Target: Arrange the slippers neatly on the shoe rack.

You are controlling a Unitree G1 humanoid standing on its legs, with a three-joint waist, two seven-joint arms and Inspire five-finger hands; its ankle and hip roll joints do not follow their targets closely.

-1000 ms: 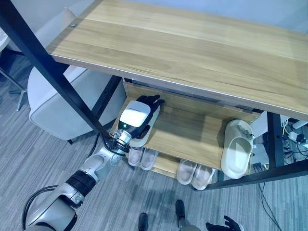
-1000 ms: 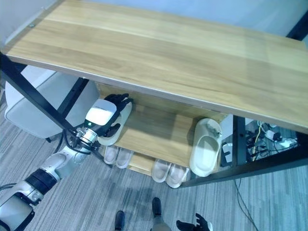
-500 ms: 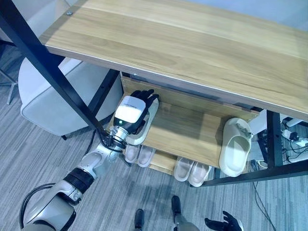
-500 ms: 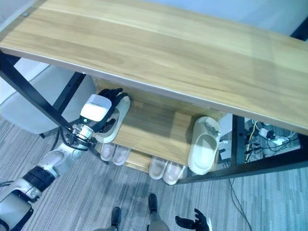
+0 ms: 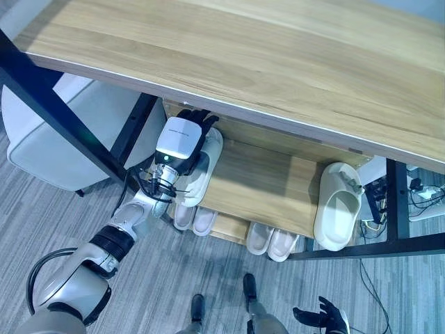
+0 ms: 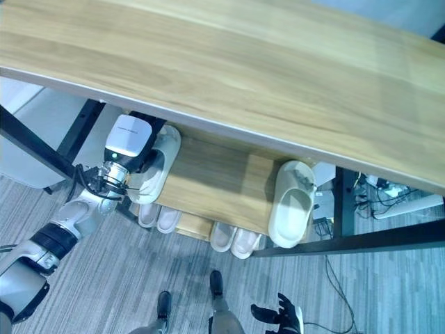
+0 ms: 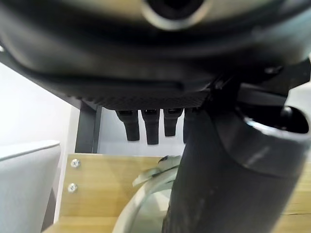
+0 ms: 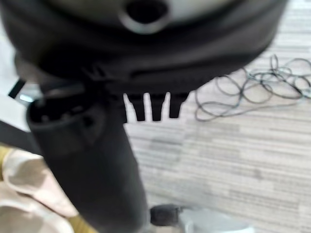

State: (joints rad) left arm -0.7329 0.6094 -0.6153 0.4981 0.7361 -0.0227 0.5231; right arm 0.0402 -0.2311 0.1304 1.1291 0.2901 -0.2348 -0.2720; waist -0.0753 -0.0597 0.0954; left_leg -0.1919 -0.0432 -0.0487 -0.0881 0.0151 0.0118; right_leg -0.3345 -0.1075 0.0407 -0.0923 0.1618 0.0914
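Observation:
A cream slipper [image 5: 203, 169] lies at the left end of the rack's middle shelf [image 5: 264, 182], its heel at the front edge. My left hand [image 5: 179, 138] rests on top of it with fingers [image 7: 150, 127] straight, reaching in under the top board; the slipper's rim [image 7: 141, 204] shows beneath them beside the thumb [image 7: 228, 184]. A second cream slipper [image 5: 338, 207] sits at the shelf's right end, its heel hanging over the front. My right hand [image 5: 321, 318] hangs low near the floor, fingers spread, holding nothing.
The wide wooden top board [image 5: 278, 56] covers the back of the shelf. Two pairs of pale slippers [image 5: 195, 218] [image 5: 271, 241] stand on the bottom shelf. A grey chair [image 5: 55, 139] is left of the rack's black frame post [image 5: 42, 97]. Grey carpet lies in front.
The camera has shifted. My left hand and the slipper under it have gone a little deeper under the top board. The right slipper has stayed put.

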